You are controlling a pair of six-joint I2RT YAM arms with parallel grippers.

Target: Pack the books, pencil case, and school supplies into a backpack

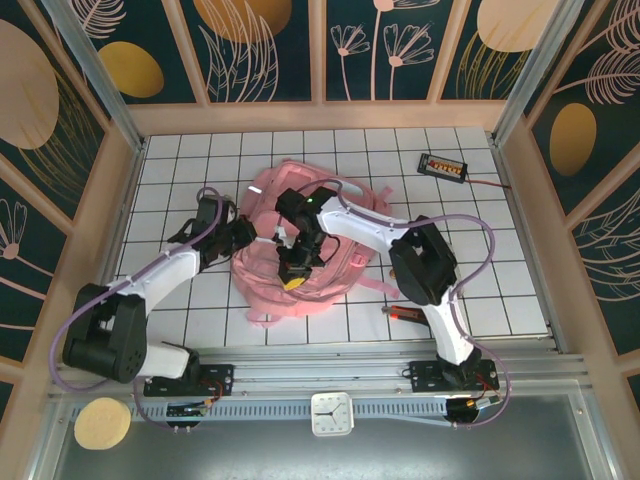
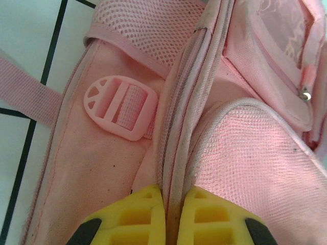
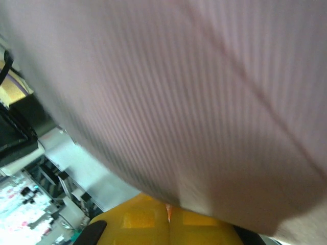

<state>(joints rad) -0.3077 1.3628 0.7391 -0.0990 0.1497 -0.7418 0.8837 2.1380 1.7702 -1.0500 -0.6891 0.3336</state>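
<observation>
Left tool on backpack seam, buckle beside

Two white arms, black joints and bases, lilac cables, yellow ribbed fingertips, black-backed.

Right gripper: I see its jaws pressed together, with no gap between them.
Fingers: yellow pads lie side by side, and cloth covers their tips.
Backpack: its pink ribbed fabric is badly blurred and drapes right over the fingertips. I can't tell whether any of it is pinched.
Background: to the left of the fabric I make out dark shapes and a pale surface, too blurred to name.
</observation>
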